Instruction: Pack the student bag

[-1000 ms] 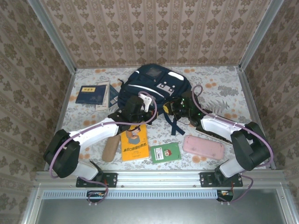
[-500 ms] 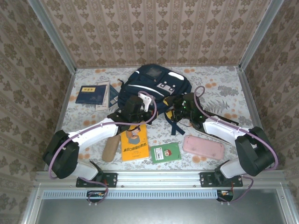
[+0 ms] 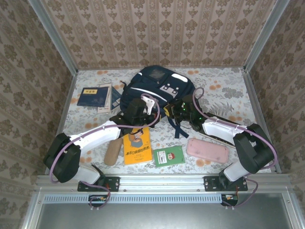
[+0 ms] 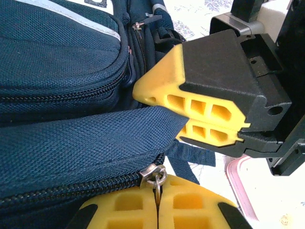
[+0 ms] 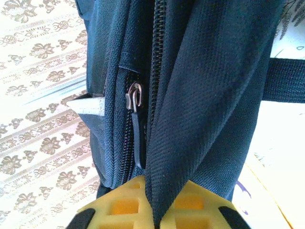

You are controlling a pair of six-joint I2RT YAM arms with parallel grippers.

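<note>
The student bag (image 3: 157, 88), navy with white stripes, lies at the middle back of the table. My left gripper (image 4: 158, 191) is shut on the metal zipper pull (image 4: 153, 172) at the bag's near edge, and it shows in the top view (image 3: 151, 117) too. My right gripper (image 5: 155, 217) is shut on a fold of the bag's navy fabric (image 5: 200, 95) beside the zip. From the left wrist, the right gripper (image 4: 183, 125) pinches the corner of that flap just above the left gripper. A second zipper pull (image 5: 136, 98) hangs free on another zip.
A navy book with a yellow label (image 3: 94, 96) and another book (image 3: 110, 98) lie at the back left. Near the front lie a brown case (image 3: 112, 151), an orange book (image 3: 137, 145), a green card (image 3: 168, 156) and a pink pencil case (image 3: 206, 149).
The right gripper let go, drew back to the right, then came in again and shut on the bag's fabric. The left gripper has held the zipper pull without moving.
</note>
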